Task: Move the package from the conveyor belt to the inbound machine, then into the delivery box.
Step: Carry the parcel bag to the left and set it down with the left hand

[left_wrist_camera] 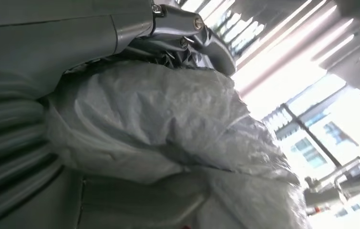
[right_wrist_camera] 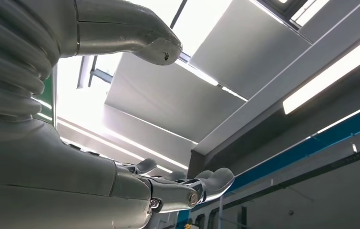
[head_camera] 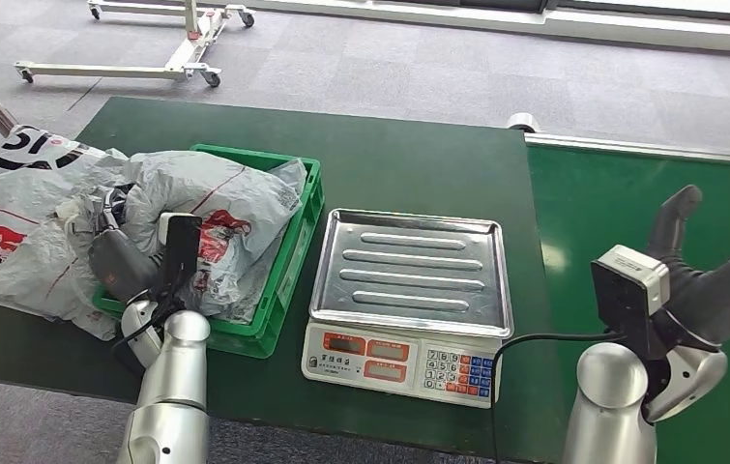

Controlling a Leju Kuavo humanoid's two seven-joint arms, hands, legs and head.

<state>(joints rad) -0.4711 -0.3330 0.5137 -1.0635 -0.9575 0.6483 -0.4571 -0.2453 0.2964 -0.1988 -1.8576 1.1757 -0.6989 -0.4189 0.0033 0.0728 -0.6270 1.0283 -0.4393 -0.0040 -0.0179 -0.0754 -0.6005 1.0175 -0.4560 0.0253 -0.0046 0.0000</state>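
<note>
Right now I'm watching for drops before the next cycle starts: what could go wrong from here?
1. The left hand grips a package over the heaped green crate; on release it may slide off the pile.
2. Bags already spill over the crate's left side onto the table, so more could fall.
3. The right hand hangs open over the belt, near the scale; a swing could clip it.
</note>
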